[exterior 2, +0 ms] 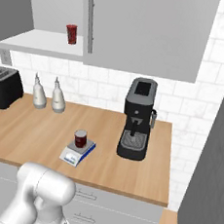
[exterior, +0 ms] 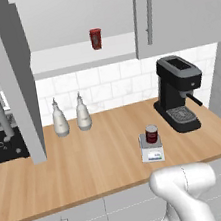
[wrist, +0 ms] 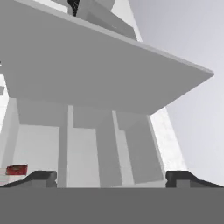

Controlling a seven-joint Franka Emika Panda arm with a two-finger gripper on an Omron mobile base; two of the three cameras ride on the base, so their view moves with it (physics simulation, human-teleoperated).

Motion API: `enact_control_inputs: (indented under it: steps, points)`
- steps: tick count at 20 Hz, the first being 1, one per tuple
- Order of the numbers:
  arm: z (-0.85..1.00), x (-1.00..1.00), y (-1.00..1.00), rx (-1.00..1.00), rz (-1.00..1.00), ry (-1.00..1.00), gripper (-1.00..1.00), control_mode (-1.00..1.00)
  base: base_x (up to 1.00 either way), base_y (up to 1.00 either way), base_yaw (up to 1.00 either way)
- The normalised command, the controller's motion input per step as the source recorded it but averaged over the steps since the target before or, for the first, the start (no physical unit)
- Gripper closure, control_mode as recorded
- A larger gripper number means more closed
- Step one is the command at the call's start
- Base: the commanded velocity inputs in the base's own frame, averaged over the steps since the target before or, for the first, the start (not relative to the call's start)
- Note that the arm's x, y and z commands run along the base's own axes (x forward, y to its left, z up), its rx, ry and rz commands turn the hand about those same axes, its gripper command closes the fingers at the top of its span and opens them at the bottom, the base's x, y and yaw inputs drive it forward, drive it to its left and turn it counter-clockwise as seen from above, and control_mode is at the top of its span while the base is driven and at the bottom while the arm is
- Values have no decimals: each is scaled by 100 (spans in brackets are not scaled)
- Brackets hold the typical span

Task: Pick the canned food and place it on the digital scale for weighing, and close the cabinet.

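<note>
Sitting on the digital scale (exterior: 153,152) at frame centre, the canned food (exterior: 151,134) is placed, so the cabinet (exterior: 14,82) is next. My gripper (wrist: 111,176) is spread wide, empty (door open at far left); I need to swing it shut.

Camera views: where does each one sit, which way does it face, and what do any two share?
Left base view: behind-left, looking down over the counter; white arm at lower right.
Right base view: behind-right, same counter; arm at lower left.
Hand view: on the hand, aimed at grey cabinet panels; fingers wide apart.
Both base views share the canned food on the digital scale.
</note>
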Motion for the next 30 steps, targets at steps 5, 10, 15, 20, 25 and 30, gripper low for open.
enact_control_inputs:
  steps: [5,10,15,20,25,30]
  points:
    - [-93,-28,100,2,-6,-23,-100,-100,0,0,0]
    - [-100,13,100,4,0,-11,-100,-100,0,0,0]
    - [-100,49,100,5,-7,-2,-100,-100,0,0,0]
    - [-100,40,100,4,-11,-10,-100,-100,0,0,0]
    - [-68,10,100,6,-8,-32,-100,-100,0,0,0]
    - [-48,0,100,17,-17,-33,-100,-100,0,0,0]
